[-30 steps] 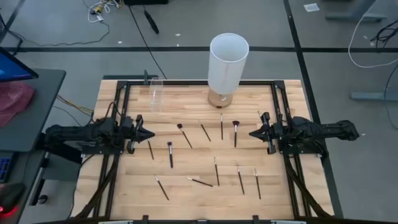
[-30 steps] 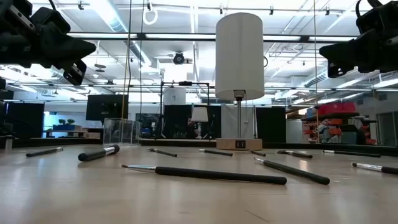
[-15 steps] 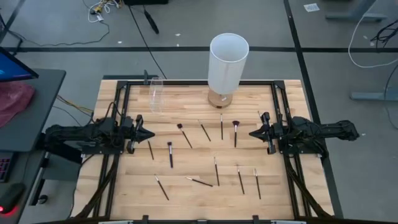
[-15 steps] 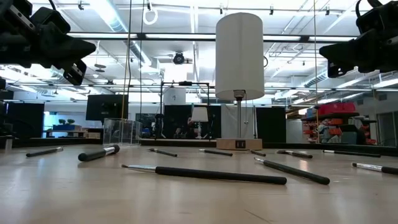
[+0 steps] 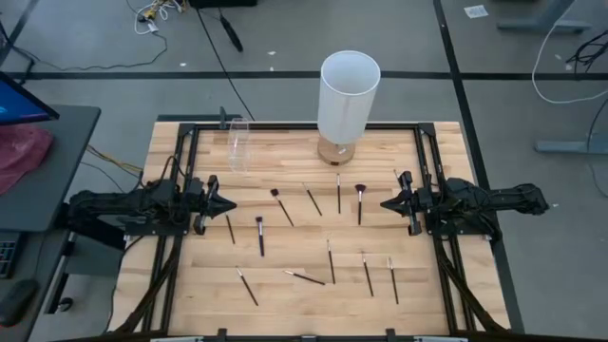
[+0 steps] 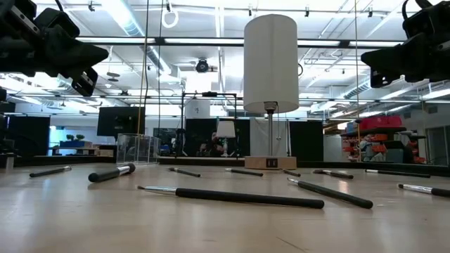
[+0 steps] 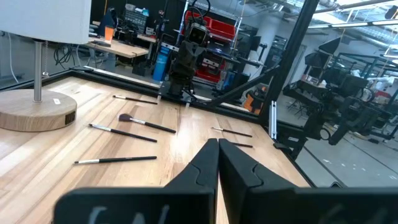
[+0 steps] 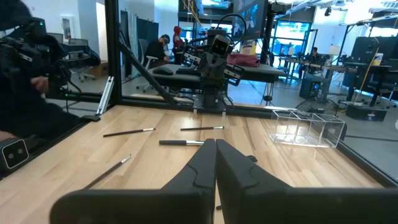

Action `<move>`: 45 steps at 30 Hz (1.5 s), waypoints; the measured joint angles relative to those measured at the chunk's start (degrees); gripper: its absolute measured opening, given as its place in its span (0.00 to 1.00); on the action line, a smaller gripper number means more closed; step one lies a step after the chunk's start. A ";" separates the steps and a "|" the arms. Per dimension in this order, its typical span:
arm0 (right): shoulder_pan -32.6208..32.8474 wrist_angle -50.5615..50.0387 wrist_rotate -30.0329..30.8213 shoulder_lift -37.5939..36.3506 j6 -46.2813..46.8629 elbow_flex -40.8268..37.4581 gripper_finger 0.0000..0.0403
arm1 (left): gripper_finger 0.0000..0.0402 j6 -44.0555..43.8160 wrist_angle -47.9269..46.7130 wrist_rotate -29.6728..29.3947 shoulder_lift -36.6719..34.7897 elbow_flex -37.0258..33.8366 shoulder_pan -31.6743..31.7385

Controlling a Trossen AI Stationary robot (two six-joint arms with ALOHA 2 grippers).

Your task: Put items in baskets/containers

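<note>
The task stands at its opening step: no item is yet in the container. The thin dark-handled brushes (image 5: pixel 260 235) lie scattered flat across the light wooden table (image 5: pixel 285 294), none held. The small transparent colourless rectangular box with compartments stands upright near the table's far left corner, beside the white cylindrical lamp on a round wooden base (image 5: pixel 348 97), and appears empty. The left hand (image 5: pixel 231 205) hovers at the left table edge with fingers pressed together, holding nothing; the right hand (image 5: pixel 385 204) waits likewise at the right edge, fingers together and empty. The next move calls for one hand to spread its fingers, descend on a nearby brush, and pinch the handle squarely, since the thin shaft lies flush with the table.
</note>
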 joint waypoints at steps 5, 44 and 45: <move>-0.02 0.00 -0.02 0.00 0.00 0.01 0.03 | 0.03 0.00 0.00 0.00 0.00 0.00 -0.02; -0.04 25.68 0.28 -0.01 12.23 0.01 0.03 | 0.03 0.08 -0.07 -2.35 0.00 0.00 -0.02; -0.04 26.99 1.41 0.08 13.68 0.01 0.03 | 0.03 0.07 -0.07 -3.47 0.00 0.00 -0.02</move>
